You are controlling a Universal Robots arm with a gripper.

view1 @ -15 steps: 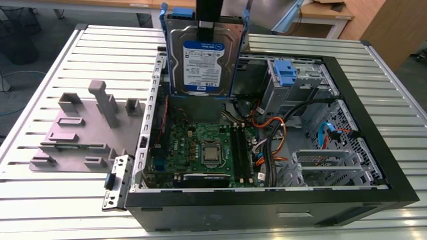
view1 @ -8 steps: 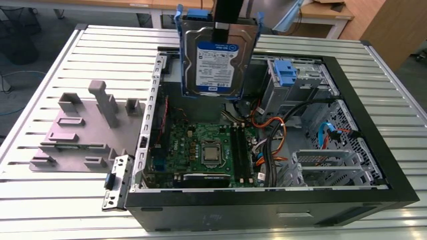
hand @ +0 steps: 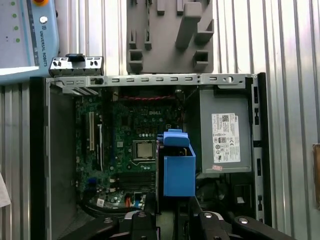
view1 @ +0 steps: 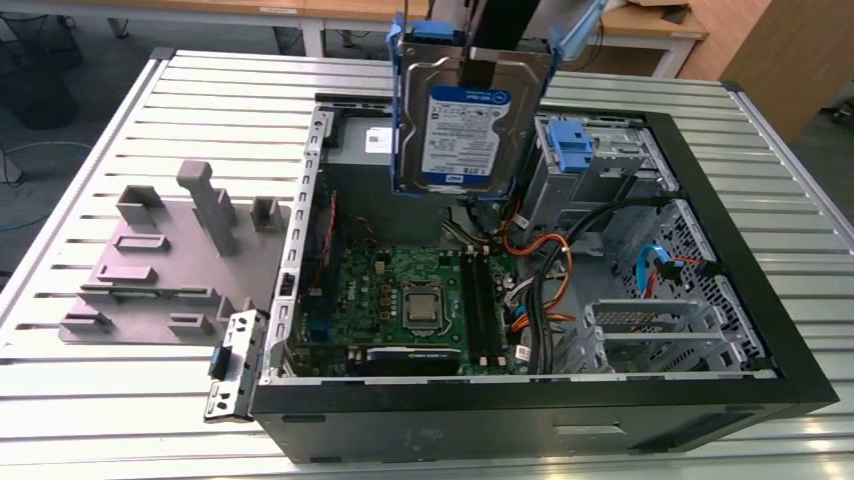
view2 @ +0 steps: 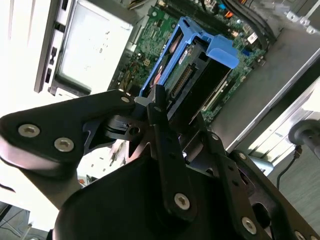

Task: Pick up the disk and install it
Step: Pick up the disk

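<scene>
Currently the disk is clamped upright in the jaws and held above the open computer case, near the edge carrying the power supply. It should be squared to the drive bay and kept off the loose cables during lowering.

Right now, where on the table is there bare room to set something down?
Bare table slats surround the fixture except toward the case, and run along the case on the exterior view's right. Inside the case, cables crowd under the held disk.
</scene>
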